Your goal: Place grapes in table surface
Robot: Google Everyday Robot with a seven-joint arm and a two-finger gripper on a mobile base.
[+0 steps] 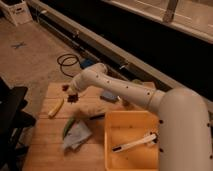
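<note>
My gripper (70,93) is at the end of the white arm, over the far left part of the table surface (45,150). It is opening at the grapes (73,98), a small dark reddish bunch that hangs at its tip above the planks. The fingers themselves are mostly hidden behind the wrist and the bunch. A small reddish spot (65,87) shows just left of the wrist; I cannot tell what it is.
A yellow banana (56,107) lies just below-left of the gripper. A green pepper (67,127) and a grey-blue cloth (77,136) lie nearer the front. The yellow bin (111,145) at the right holds a white tool (134,143). A blue object (109,96) sits behind the arm.
</note>
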